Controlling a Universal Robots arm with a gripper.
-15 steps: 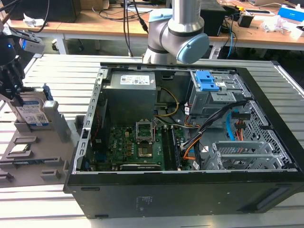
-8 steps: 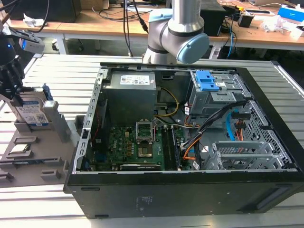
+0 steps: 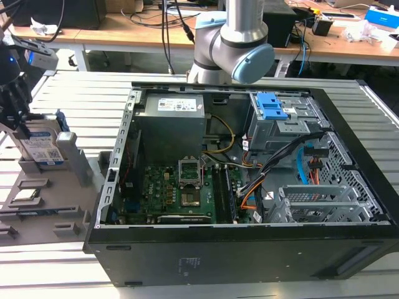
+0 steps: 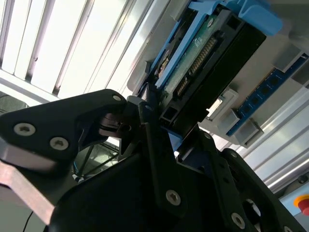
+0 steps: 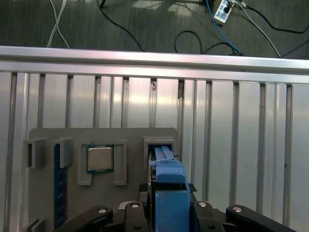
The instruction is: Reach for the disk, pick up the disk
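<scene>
Basically reach looks done; jaws sit narrowed onto the disk (image 3: 42, 148), pinching its two faces in both wrist views; disk stands upright in grey holder (image 3: 81, 163) on table (image 3: 81, 93), exterior view's left; lift-out not yet done.

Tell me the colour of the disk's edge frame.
Bright blue. The disk shows its frame best in the first wrist view.

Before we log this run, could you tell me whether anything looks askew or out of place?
Nothing stands out: the disk stands upright in its slot in the grey fixture, and the chip lies flat in its recess.
</scene>
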